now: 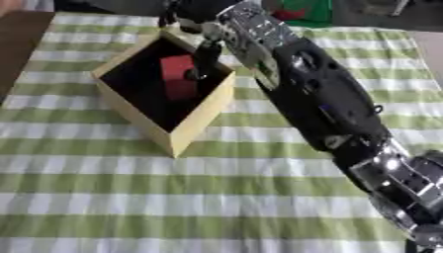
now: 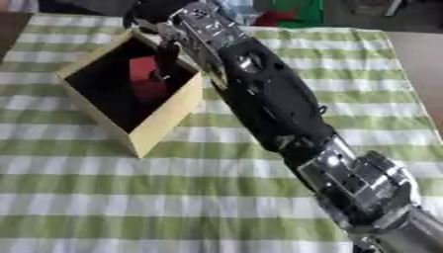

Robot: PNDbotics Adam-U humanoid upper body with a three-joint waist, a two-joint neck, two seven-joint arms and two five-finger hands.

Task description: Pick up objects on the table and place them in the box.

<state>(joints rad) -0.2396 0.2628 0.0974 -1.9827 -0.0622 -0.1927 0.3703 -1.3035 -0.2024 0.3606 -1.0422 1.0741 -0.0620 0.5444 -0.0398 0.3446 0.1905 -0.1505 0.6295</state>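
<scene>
A tan cardboard box [image 1: 204,111] with a dark inside stands on the striped cloth at the upper left. A red block [image 1: 177,75] lies inside it, against the far side. My right arm [image 1: 320,99] crosses the picture from the lower right corner up to the box's far edge. My right hand [image 1: 206,55] hangs over that edge, with a straight dark finger [image 2: 164,59] pointing down into the box right beside the red block. Nothing is held in the fingers that show; the rest of the hand is dark and hard to make out. My left hand shows in neither view.
A green-and-white striped cloth [image 1: 130,197] covers the table. Bare brown table [image 1: 17,44] shows at the far left. Green and red things [image 1: 307,12] lie beyond the cloth's far edge.
</scene>
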